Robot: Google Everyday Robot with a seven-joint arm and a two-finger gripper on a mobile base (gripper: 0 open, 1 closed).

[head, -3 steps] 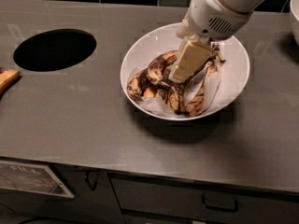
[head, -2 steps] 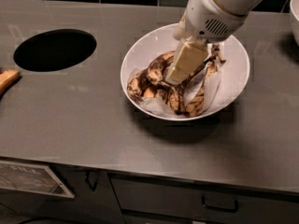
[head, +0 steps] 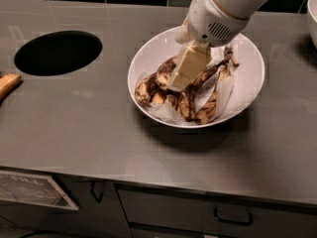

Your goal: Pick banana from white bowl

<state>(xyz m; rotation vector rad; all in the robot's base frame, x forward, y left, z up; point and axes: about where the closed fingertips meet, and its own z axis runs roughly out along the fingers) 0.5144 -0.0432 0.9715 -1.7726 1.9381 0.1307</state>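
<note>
The white bowl (head: 246,48) stands on the grey counter, right of centre. Several overripe bananas lie in it on white paper. The banana (head: 148,90), short, plump and tan-yellow with brown blotches, lies at the bowl's left side. Longer, darker bananas (head: 200,103) lie to its right. My gripper (head: 174,86) reaches down from the upper right over the bowl. Its cream-coloured tip is still above the bananas, several centimetres clear of the pile. The white wrist housing (head: 213,19) hides the bowl's far rim.
A round dark hole (head: 58,52) is cut in the counter at the left. An orange-brown object (head: 7,85) pokes in at the left edge. Another white bowl's rim (head: 312,11) shows at the top right. Drawers with a handle (head: 233,217) are below the counter's front edge.
My gripper has shifted a little to the left and slightly lower above the bowl, closer to the short banana. The bowl and bananas have not visibly moved.
</note>
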